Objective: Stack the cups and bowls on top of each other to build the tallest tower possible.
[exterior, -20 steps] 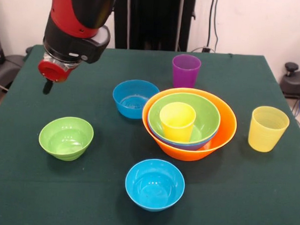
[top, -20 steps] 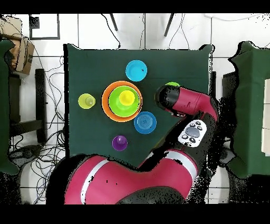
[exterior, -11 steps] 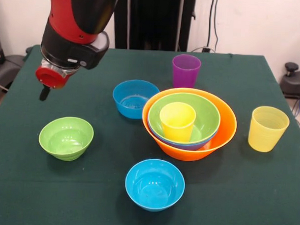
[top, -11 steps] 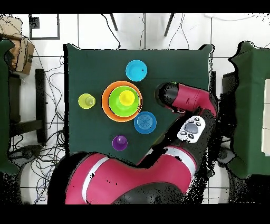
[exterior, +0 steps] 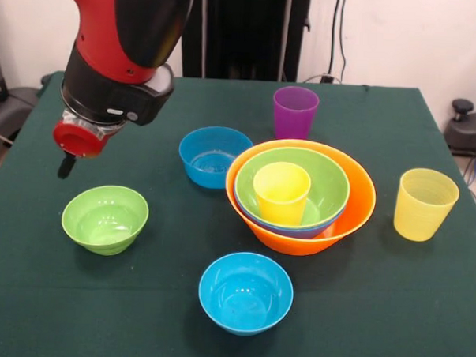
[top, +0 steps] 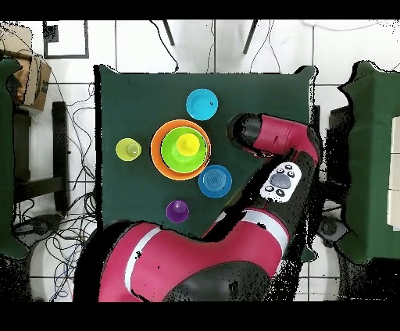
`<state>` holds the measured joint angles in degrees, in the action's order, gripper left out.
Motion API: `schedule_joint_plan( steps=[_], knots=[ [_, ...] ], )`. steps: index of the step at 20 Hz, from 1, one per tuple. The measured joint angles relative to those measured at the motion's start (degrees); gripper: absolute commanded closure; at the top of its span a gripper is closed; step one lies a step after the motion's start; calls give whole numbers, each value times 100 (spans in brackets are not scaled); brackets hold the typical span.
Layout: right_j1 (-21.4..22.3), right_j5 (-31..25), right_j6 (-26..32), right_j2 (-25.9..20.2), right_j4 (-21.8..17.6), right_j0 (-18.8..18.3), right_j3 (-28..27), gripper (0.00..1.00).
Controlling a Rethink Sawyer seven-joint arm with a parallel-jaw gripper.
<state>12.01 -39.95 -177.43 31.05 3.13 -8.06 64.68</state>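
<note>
From the front, the gripper (exterior: 65, 165) hangs above the table (exterior: 422, 313) near its left edge, just over the small green bowl (exterior: 105, 218); whether it is released or clenched cannot be told. The tower (exterior: 300, 195), orange bowl with blue and green bowls and a yellow cup nested inside, sits mid-table. A purple cup (exterior: 294, 112) stands toward the far edge, a ribbed yellow cup (exterior: 423, 204) near the right edge, one blue bowl (exterior: 214, 156) beside the tower, another (exterior: 245, 293) by the near edge. From overhead, the arm (top: 269, 140) covers the green bowl.
</note>
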Motion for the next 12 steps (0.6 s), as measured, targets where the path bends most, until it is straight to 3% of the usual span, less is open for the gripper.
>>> schedule_joint_plan(
  steps=[6, 12],
  knots=[
    [46, -44, 0, -261, 98, -98, -35, 0],
    [224, -43, 0, -899, 305, -387, -8, 0]
  ],
)
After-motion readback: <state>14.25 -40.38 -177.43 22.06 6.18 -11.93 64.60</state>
